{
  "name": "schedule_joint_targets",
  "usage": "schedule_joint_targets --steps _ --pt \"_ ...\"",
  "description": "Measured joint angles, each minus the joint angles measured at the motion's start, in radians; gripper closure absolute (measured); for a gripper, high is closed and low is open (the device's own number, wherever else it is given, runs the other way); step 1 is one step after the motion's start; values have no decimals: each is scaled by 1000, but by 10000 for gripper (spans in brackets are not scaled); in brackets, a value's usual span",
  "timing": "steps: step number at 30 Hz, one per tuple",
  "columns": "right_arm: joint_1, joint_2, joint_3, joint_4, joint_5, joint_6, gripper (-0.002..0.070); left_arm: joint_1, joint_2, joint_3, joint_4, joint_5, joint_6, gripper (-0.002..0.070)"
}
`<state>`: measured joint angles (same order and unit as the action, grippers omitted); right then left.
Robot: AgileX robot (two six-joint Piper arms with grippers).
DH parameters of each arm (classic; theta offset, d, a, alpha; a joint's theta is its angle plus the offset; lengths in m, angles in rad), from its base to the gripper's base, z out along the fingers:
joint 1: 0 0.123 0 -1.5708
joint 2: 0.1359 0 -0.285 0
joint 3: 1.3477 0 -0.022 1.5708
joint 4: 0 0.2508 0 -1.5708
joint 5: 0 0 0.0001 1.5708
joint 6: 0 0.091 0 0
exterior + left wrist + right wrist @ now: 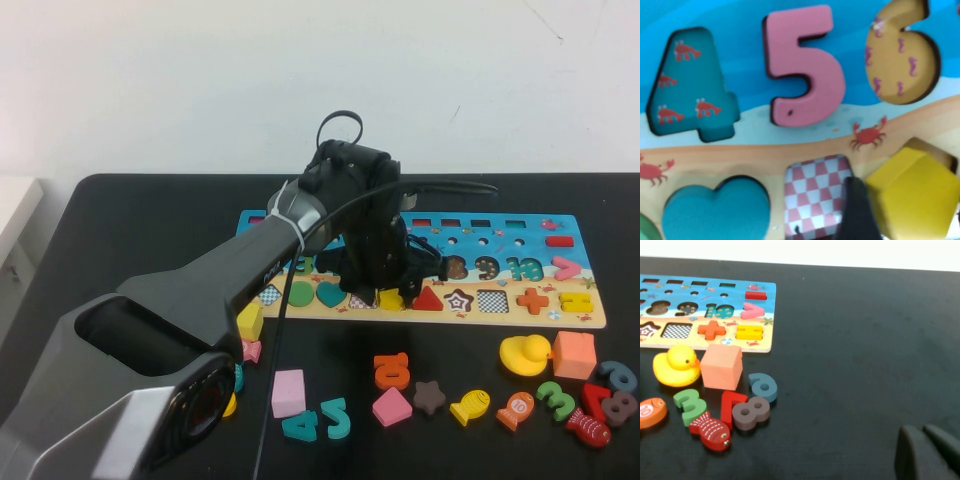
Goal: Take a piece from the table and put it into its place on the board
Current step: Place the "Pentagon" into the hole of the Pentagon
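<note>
Black matte surface (150,215) under a white wall carries the board (575,318). The piece (912,197) sits tilted over its slot in the sandy strip, one corner raised, beside the checkered slot (815,185). Left gripper (385,290) hangs right over it, jaws apart. Right gripper (927,452) rests near bare surface, fingers together. Loose shapes crowd the near edge.

board (560,300) partly behind arm, piece (912,197) edge-cropped
</note>
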<state>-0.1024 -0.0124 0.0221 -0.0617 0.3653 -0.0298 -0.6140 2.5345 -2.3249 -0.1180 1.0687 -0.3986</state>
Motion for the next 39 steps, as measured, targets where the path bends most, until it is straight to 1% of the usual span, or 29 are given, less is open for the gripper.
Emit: schedule_joint_targets --steps 3,6,12,18,20,23,28,29,32,39 --pt "0 0 0 0 0 0 657 0 2 0 4 0 1 258" --pt "0 0 0 0 0 0 658 0 2 0 4 0 1 249" --pt "0 0 0 0 0 0 657 0 5 -20 4 4 25 245" --pt "0 0 0 0 0 0 657 0 12 -145 4 47 75 253" --pt "0 0 0 0 0 0 657 0 12 -189 4 77 104 281" --pt "0 0 0 0 0 0 657 0 10 -223 29 136 140 363" --pt "0 0 0 0 0 0 657 0 10 -225 98 169 175 594" --pt "0 0 0 0 0 0 657 0 10 -225 100 169 179 622" --pt "0 0 0 0 0 0 658 0 12 -222 91 169 187 659" --pt "0 0 0 0 0 0 658 0 17 -214 63 169 204 675"
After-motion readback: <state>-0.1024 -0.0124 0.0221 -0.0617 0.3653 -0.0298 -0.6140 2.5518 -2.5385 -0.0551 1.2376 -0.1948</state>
